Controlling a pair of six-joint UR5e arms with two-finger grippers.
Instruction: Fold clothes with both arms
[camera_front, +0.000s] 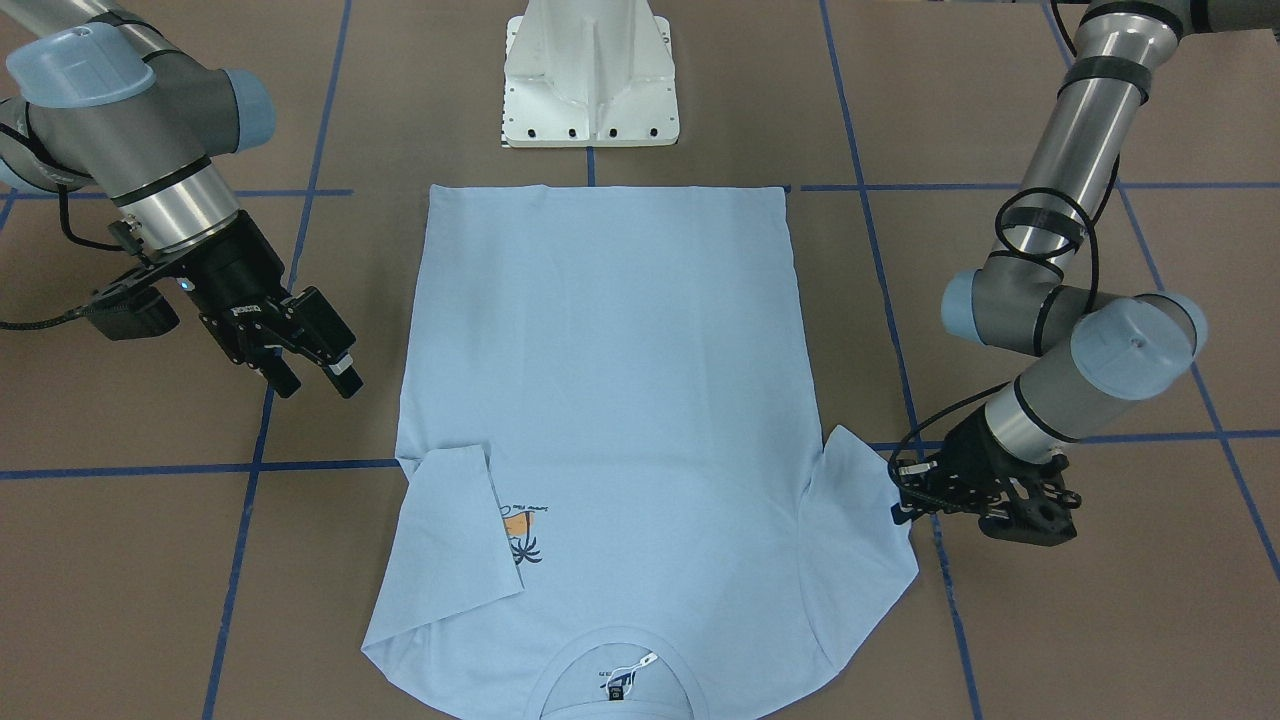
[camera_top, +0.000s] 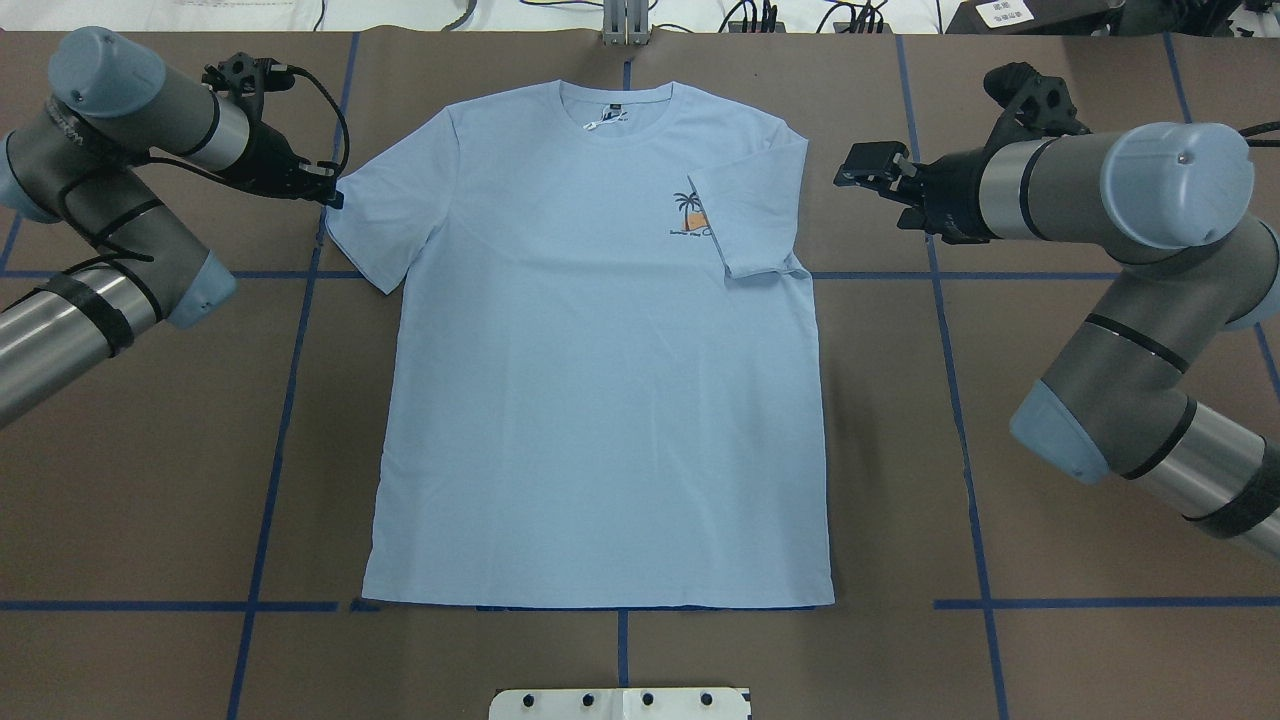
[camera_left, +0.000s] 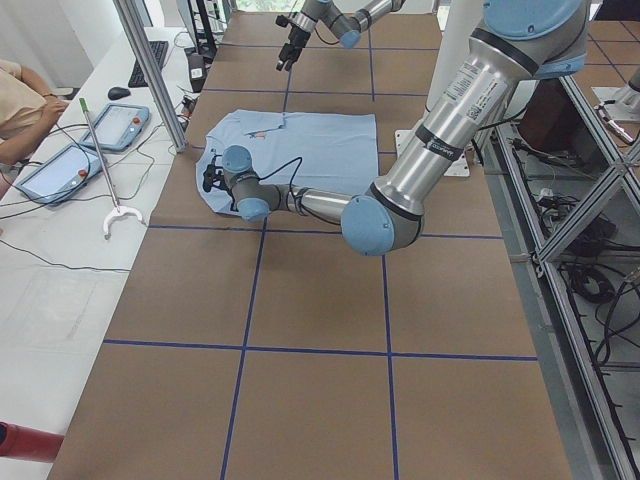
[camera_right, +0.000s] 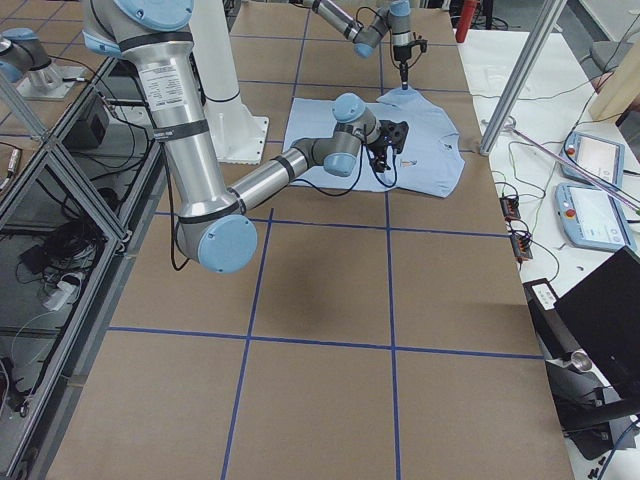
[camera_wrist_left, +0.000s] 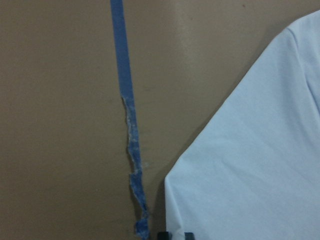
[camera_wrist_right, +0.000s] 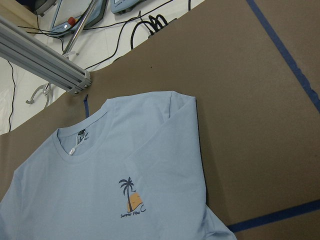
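The light blue T-shirt (camera_top: 600, 380) lies flat, front up, its collar at the far side from the robot. Its palm-tree print (camera_top: 690, 215) is partly covered by the sleeve (camera_top: 750, 215) on my right, which is folded in over the chest. The other sleeve (camera_top: 390, 210) lies spread out. My left gripper (camera_top: 330, 192) is low at that sleeve's outer edge, and in the left wrist view (camera_wrist_left: 175, 235) its tips stand close together on the cloth edge. My right gripper (camera_front: 318, 385) is open and empty, raised beside the shirt (camera_front: 610, 380).
The white pedestal base (camera_front: 590, 80) stands just behind the shirt's hem. Blue tape lines (camera_wrist_left: 127, 125) cross the brown table. A metal post (camera_wrist_right: 45, 65) and a side table with tablets (camera_left: 70, 150) lie beyond the collar end.
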